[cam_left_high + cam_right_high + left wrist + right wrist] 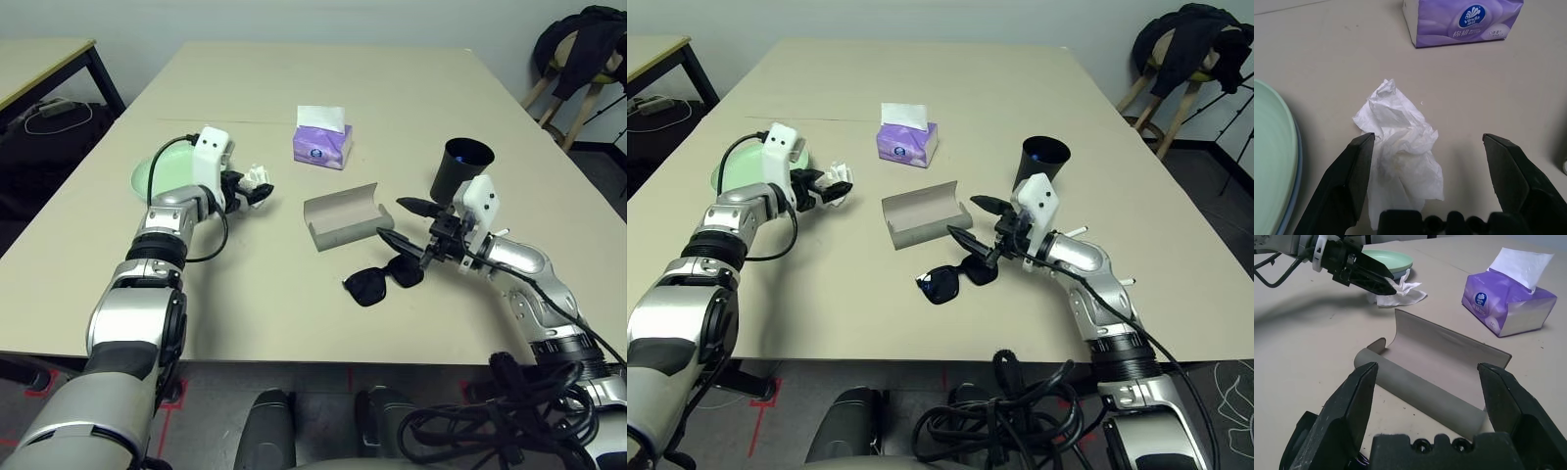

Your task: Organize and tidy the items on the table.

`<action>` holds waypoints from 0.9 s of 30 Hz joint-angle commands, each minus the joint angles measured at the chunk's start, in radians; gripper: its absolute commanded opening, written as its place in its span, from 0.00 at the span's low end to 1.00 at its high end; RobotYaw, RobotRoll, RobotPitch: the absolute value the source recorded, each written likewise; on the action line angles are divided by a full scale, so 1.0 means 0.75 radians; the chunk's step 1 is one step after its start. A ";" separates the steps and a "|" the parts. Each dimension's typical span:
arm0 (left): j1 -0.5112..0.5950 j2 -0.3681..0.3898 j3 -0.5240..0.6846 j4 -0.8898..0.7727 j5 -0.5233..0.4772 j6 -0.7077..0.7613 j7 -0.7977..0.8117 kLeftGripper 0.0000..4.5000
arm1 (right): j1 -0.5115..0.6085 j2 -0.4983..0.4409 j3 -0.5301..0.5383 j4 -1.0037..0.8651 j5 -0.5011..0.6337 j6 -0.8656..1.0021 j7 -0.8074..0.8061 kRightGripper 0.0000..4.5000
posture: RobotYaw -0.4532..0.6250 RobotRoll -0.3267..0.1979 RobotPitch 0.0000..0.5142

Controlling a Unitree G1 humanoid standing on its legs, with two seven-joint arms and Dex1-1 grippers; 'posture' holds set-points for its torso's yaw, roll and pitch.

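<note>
A large pale beige table [294,304], smooth and matte with a thin seam line across its far half, is seen from above the robot's two silver arms. On the left side lies a round pale green plate [157,176] stacked on a blue one whose rim just shows beneath it in the left wrist view. Just beside the plates sits a crumpled white tissue [1400,156], wrinkled and folded into a loose lump. The left gripper [257,190] hovers right over it with its two black fingers spread wide, one finger on each side of the tissue, gripping nothing. Farther back, near the middle of the table, stands a purple tissue box [321,145] with a white sheet poking out of its top and a blue round logo on its front. Nearer, in the centre, a grey glasses case [343,217] lies open, its long curved lid standing up behind a rounded trough. Just in front of the case lie black sunglasses [380,281] with dark lenses, flat on the table. A black cup [460,171] stands upright on the right side, behind the right arm. The right gripper [400,221] points at the open case, fingers fully apart and empty, its tips close to the case's right end and above the sunglasses.
</note>
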 commanded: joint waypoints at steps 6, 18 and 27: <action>0.007 0.001 -0.023 0.059 0.069 0.003 0.068 0.99 | 0.040 0.008 -0.008 -0.110 0.020 0.043 -0.033 1.00 | 0.47 0.62 0.11; 0.016 0.009 -0.011 0.020 0.069 0.019 0.067 0.07 | 0.009 0.022 -0.007 -0.102 0.026 0.038 -0.028 1.00 | 0.49 0.62 0.09; 0.040 0.046 0.026 -0.187 0.004 0.170 0.008 0.01 | -0.005 0.031 -0.009 -0.065 0.020 0.021 -0.021 1.00 | 0.49 0.62 0.09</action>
